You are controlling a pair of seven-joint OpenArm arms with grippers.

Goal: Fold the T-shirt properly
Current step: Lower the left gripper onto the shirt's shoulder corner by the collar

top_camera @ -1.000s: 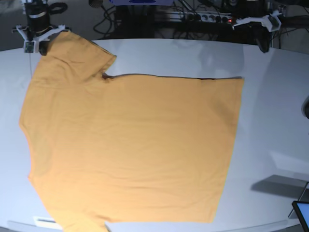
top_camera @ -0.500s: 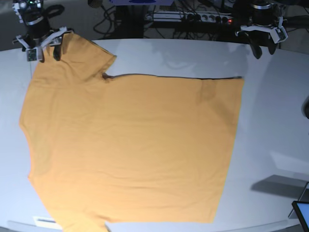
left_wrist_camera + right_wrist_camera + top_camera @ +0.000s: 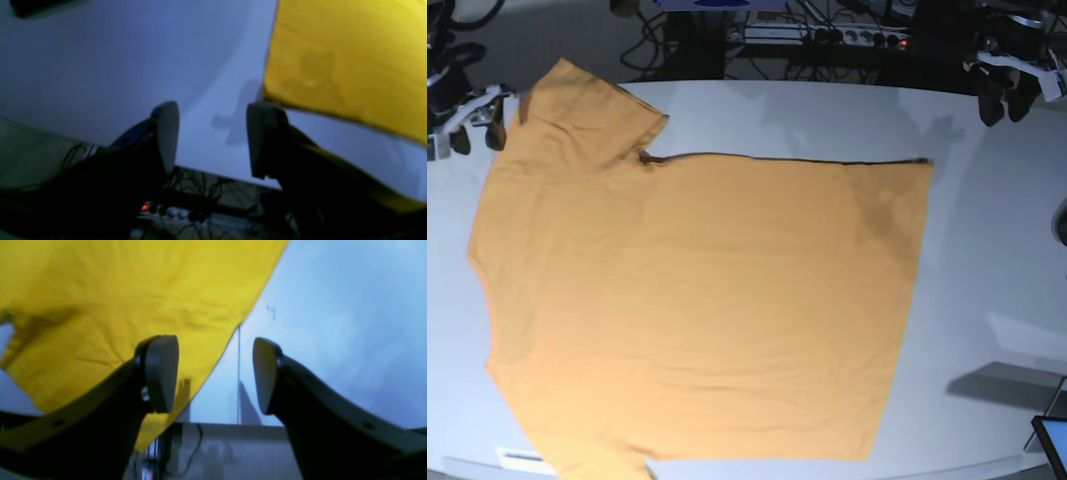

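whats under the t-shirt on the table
The T-shirt lies flat on the pale table, which shows on both sides of it. Whatever the fabric covers cannot be seen; no bump shows.

Cool bluish light across the pale table (image 3: 987,250), soft glare on its far side, dim cluttered background, both wrist views blurred and dark at the bottom, faint shadow beside the T-shirt (image 3: 347,56) corner

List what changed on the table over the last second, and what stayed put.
Both grippers opened and pulled outward. The right gripper, shut at the sleeve tip a second ago, now stands open, off to the side of the T-shirt. The left gripper, shut near the far hem corner, opened and drew away from the table centre. The T-shirt lies flat as before.
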